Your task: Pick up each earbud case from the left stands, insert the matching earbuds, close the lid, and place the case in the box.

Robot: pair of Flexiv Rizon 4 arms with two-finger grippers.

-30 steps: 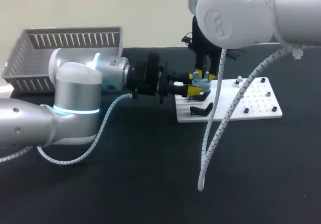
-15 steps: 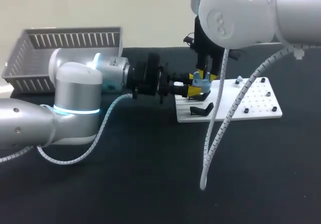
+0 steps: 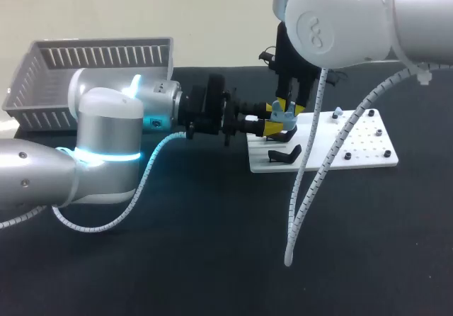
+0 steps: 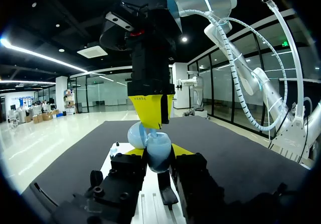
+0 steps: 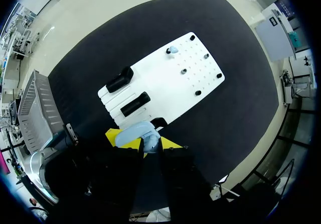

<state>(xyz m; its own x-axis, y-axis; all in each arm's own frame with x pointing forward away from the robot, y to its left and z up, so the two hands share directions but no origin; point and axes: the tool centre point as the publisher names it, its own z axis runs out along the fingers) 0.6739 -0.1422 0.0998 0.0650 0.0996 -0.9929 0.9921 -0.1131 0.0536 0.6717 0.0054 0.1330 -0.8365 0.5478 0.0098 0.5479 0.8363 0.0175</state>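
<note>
The left arm lies low across the black desk (image 3: 212, 245), smooth silver with a glowing ring. Its pincer (image 4: 158, 158) reaches out level over the near edge of the white board (image 3: 361, 142) and is clamped on the case (image 3: 284, 115) from two sides, held above the board rather than on a stand. The case is pale blue, glossy and pebble-round. A second rounded pale blue shape sits just behind and above it, probably the lid standing open, so I cannot call its long axis. The coming move turns on one relation: the right pincer (image 4: 152, 118) hangs straight above the case, pointing down at it, touching or all but touching. That makes the right arm the one placed to work into the case or onto its lid. Whether it carries an earbud I cannot tell. Below the case stands a black wedge-shaped stand (image 3: 285, 154). Farther out, the matte board is dotted with small pegs, and a small pale blue piece (image 3: 337, 110), likely an earbud, rests there. The slatted grey box (image 3: 42, 82) sits at the far left, well apart.
</note>
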